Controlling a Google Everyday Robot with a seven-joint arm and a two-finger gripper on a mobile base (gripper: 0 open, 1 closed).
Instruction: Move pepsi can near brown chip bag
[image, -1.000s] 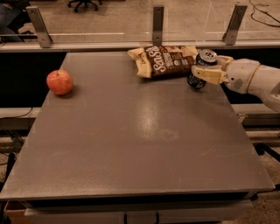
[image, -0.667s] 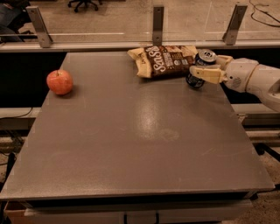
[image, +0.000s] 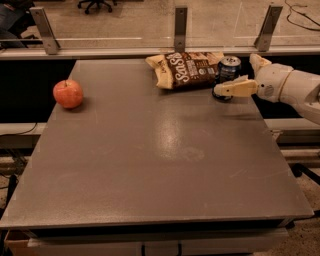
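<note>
1. End effector (image: 235, 75) at the far right corner of the worktop (image: 150, 155), low over the surface, reaching in from the right on a smooth, rounded cream-white arm (image: 292, 87).
2. Fingers (image: 235, 89) spread apart, not clamped on anything: the near one long, pale and tapered, lying almost level; the far one a short stub rising behind it on the right.
3. Pepsi can (image: 229, 65) upright on the worktop in the gap between them, just behind the near finger, whose tip crosses in front of the can's base. Whether the finger touches it cannot be told.
4. Can small and cylindrical, dark blue wall with pale markings, shiny silver top.
5. Brown chip bag (image: 187, 70) just left of the end effector, lying flat and right beside the can, seemingly touching or nearly so. Crinkled foil, dark brown face with big white lettering, tan-yellow edges, far wider than the can.
6. Apple (image: 68, 93) far off to the left of the end effector, near the opposite edge: round, red with a yellowish blush, short stem on top.
7. Worktop flat, matte grey, faintly scuffed, with a dull sheen near its middle.
8. Behind the end effector, a clear panel held by upright metal posts (image: 180, 27) along the back edge.
</note>
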